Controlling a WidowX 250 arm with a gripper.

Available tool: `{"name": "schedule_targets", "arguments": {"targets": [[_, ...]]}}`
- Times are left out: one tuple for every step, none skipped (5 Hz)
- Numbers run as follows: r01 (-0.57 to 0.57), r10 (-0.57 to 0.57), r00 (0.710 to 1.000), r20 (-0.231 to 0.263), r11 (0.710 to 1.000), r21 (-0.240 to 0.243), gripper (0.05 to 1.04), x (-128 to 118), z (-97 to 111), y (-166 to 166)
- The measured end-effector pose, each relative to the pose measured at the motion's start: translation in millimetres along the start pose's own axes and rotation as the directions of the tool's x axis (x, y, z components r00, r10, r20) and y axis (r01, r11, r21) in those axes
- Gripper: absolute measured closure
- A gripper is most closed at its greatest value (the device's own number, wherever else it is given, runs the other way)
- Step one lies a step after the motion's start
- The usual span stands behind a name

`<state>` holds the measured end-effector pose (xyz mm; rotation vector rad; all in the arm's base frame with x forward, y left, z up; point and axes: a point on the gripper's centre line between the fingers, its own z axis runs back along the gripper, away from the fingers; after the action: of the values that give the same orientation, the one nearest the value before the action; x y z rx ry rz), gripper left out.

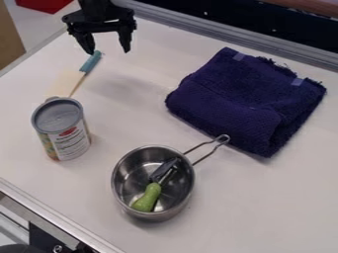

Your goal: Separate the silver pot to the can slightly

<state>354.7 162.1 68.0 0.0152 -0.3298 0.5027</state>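
The black gripper (108, 51) hangs at the upper left of the camera view, its two fingers spread apart with nothing held between them. Below it, at the left, a can (63, 131) with a grey lid stands upright on the table. To the right of the can and nearer the front edge sits the silver pot (122, 190), its wire handle pointing to the upper right. A green-handled tool (147, 197) lies inside the pot. A gap of table surface separates pot and can.
A folded dark blue towel (241, 101) lies at the right, close to the pot's handle. Behind the can is a spatula-like tool with a blue handle (91, 63), just below the gripper. The white table (264, 207) has metal-trimmed edges.
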Motion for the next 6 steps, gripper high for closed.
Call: {"name": "schedule_targets", "arguments": {"targets": [[0.005,-0.005,0.999,-0.043,1.0,-0.001,0.084,-9,-12,1],[0.14,-0.143,0.986,-0.09,0.989,-0.039,0.084,-20,-10,-4],[0.274,-0.283,0.957,-0.065,0.955,-0.117,0.084,-31,9,-15],[0.469,-0.498,0.858,-0.126,0.86,-0.203,0.084,-60,22,-25],[0.644,-0.697,0.702,-0.148,0.709,-0.287,0.084,-102,24,-48],[0.784,-0.85,0.517,-0.101,0.518,-0.342,0.084,-136,25,-62]]}}
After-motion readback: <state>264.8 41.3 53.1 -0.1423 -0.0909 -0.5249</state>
